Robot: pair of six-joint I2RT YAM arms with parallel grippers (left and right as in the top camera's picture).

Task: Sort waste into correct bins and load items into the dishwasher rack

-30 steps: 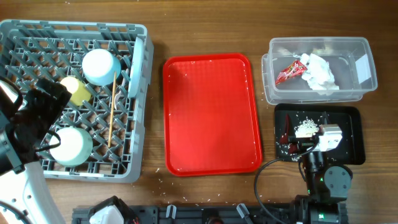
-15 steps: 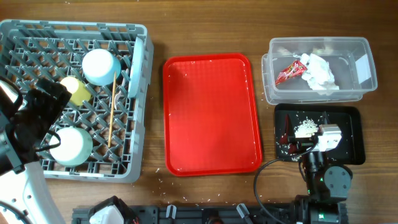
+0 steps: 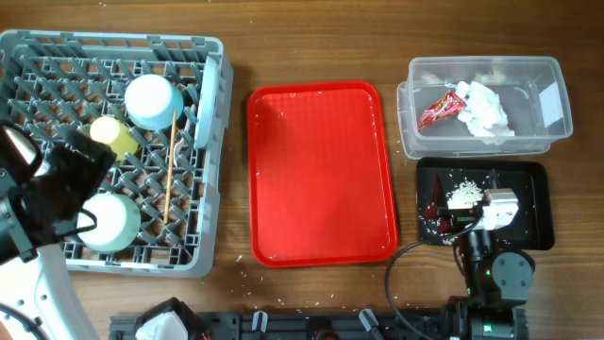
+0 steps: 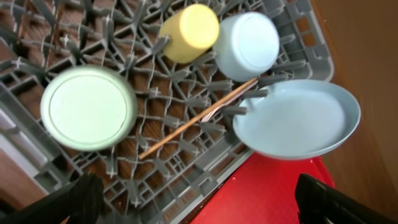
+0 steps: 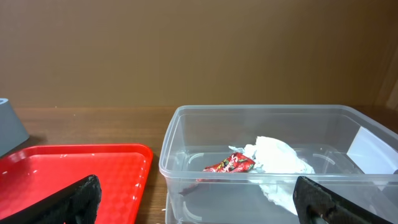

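Observation:
The grey dishwasher rack (image 3: 28,57) holds the yellow cup (image 3: 111,134), two pale bowls (image 3: 154,100) (image 3: 109,221), the blue plate (image 3: 202,111) on edge and the chopsticks (image 3: 171,165). They also show in the left wrist view: cup (image 4: 188,32), bowls (image 4: 88,108) (image 4: 246,46), plate (image 4: 297,119), chopsticks (image 4: 196,119). My left gripper (image 4: 198,202) is open and empty above the rack's left middle. The clear tub (image 3: 543,132) holds the red wrapper (image 3: 438,109) and tissue (image 3: 483,110). The black tray (image 3: 533,203) holds rice scraps (image 3: 461,195). My right gripper (image 5: 198,202) is open and empty, low before the tub (image 5: 186,140).
A large red tray (image 3: 321,170) lies in the middle of the wooden table, with a few pale crumbs on it and near its front edge. It also shows in the right wrist view (image 5: 68,168). The fork is not clearly visible.
My left arm has shifted slightly to the right over the rack's left middle. The right arm has not moved.

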